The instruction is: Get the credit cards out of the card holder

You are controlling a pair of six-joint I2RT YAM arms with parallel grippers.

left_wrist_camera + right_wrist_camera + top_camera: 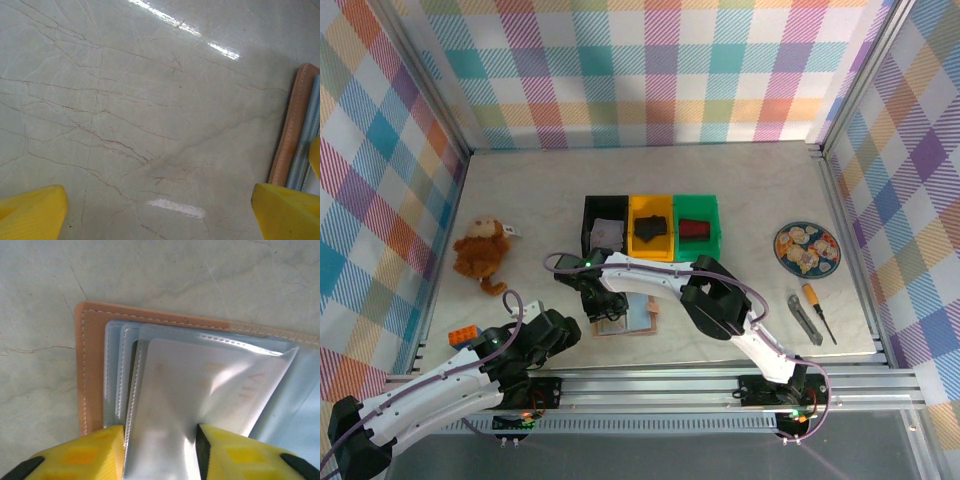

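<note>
One card holder [635,318] lies open, low centre in the overhead view, on the counter [530,190]. Above it stand three bins [651,200]: black, yellow, green. One plush monkey [482,250] sits at left; one plate [779,247], one screwdriver [819,312] and one utility knife [804,320] lie at right. The right hand [160,432] points down over the card holder, fingers pressed against both sides of a clear sleeve that bulges between them. The left hand [157,195] hangs low over bare counter, spread wide and holding nothing, the card holder's edge at the right of its wrist view. The counter is pale veined marble; pastel plaid walls stand on three sides
</note>
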